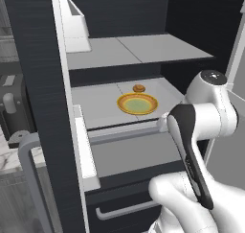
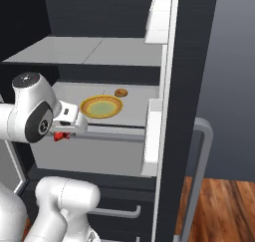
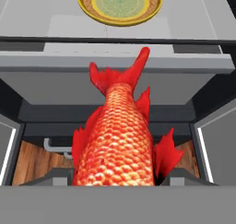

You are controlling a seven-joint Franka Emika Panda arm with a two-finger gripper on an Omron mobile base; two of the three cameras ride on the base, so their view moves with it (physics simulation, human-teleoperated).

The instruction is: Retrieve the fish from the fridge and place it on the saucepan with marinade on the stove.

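Observation:
My gripper [image 3: 117, 179] is shut on the fish [image 3: 117, 140], a red-orange scaly body whose tail points up toward the fridge shelves. In the right base view a bit of the red fish [image 2: 61, 136] peeks out under the gripper [image 2: 63, 131], just in front of the middle shelf's front edge. The black fridge [image 1: 38, 83] stands open with light grey shelves [image 2: 74, 49]. The saucepan with marinade and the stove are out of view.
A yellow-rimmed plate with a greenish centre [image 1: 137, 103] sits on the middle shelf, with a tiny brown round item [image 1: 139, 87] behind it. The open door with white bins [image 2: 154, 131] and a long grey handle [image 2: 199, 176] stands to the right. Drawers [image 1: 124, 208] lie below.

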